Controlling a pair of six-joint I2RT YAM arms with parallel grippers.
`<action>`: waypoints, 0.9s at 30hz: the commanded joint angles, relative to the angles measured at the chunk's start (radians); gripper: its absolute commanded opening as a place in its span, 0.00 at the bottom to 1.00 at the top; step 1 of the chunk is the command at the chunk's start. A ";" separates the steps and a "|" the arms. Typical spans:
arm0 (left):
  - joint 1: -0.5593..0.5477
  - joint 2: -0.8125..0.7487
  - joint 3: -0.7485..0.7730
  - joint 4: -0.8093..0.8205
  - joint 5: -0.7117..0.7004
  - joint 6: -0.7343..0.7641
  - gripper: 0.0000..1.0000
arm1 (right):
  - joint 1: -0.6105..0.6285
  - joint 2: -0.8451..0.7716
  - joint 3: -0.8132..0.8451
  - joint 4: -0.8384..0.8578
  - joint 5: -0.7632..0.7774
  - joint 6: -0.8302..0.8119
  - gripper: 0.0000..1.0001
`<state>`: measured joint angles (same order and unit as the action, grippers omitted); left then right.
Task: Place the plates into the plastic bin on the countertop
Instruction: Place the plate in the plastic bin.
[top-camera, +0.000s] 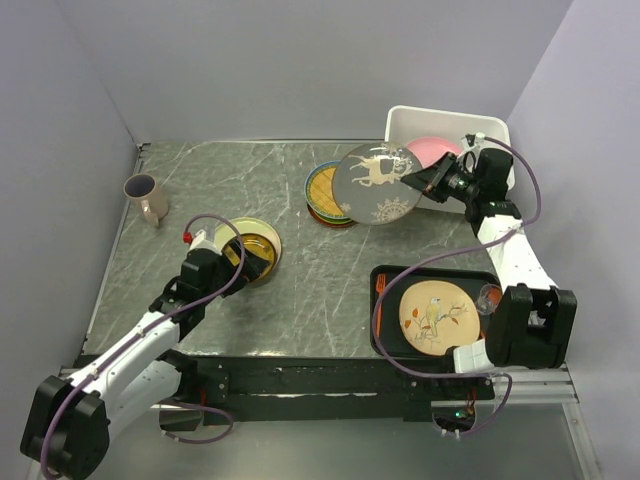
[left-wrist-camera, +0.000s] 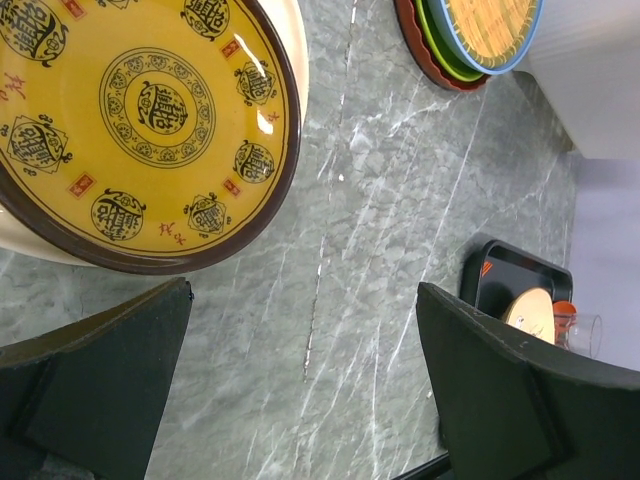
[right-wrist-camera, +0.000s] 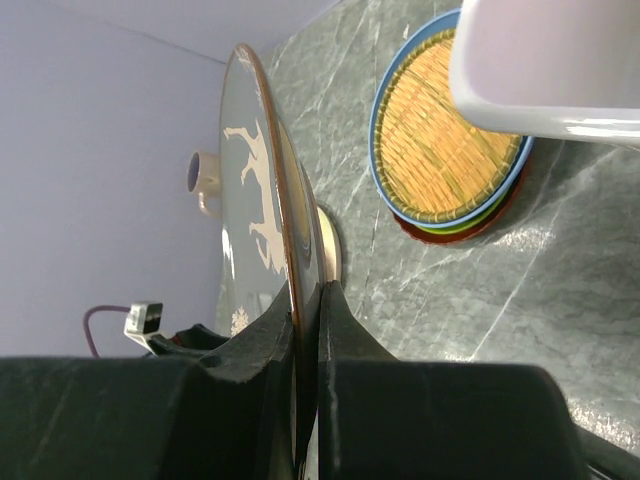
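R gripper (top-camera: 412, 180) pinching round glossy deer plate (top-camera: 370, 185).

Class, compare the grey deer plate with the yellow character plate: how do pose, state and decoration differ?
The grey deer plate hangs tilted in the air; the yellow plate lies flat. The right gripper is shut on the grey deer plate's rim; the open left gripper leaves the yellow plate untouched. The grey deer plate shows pale deer, the yellow plate dark character medallions. Both are round.

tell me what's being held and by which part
The right gripper grips the grey deer plate by its rim; the left gripper holds nothing, jaws open.
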<state>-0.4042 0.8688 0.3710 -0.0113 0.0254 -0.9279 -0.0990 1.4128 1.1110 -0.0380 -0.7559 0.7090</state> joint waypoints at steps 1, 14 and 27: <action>0.004 0.015 0.034 0.042 0.011 0.026 0.99 | -0.036 0.003 0.085 0.190 -0.094 0.109 0.00; 0.004 0.061 0.046 0.070 0.028 0.031 0.99 | -0.130 0.063 0.129 0.253 -0.119 0.202 0.00; 0.004 0.045 0.060 0.048 0.024 0.043 0.99 | -0.189 0.120 0.179 0.267 -0.076 0.261 0.00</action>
<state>-0.4042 0.9321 0.3878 0.0147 0.0399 -0.9089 -0.2695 1.5345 1.1736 0.1249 -0.8124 0.9043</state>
